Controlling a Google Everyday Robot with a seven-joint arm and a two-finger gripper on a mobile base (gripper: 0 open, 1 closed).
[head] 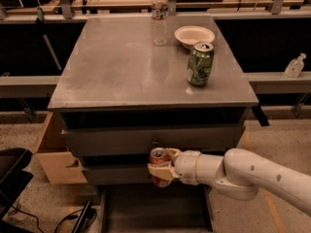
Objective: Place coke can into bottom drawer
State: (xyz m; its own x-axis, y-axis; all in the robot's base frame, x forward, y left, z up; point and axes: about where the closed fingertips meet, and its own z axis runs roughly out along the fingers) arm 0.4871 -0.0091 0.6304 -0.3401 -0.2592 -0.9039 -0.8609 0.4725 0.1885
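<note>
The coke can (158, 157) is red-orange with a silver top and stands upright in my gripper (161, 168), in front of the cabinet's middle drawer. The pale fingers (159, 170) are closed around the can's body. My white arm (243, 174) reaches in from the lower right. The bottom drawer (155, 210) is pulled out below the can, a dark shallow tray with a flat floor. The can hangs above the drawer's back part, near the cabinet front.
On the grey cabinet top (121, 67) stand a green can (199, 63), a white bowl (194, 35) and a clear water bottle (159, 16). A cardboard box (53, 154) sits left of the cabinet. A dark object (12, 178) lies at lower left.
</note>
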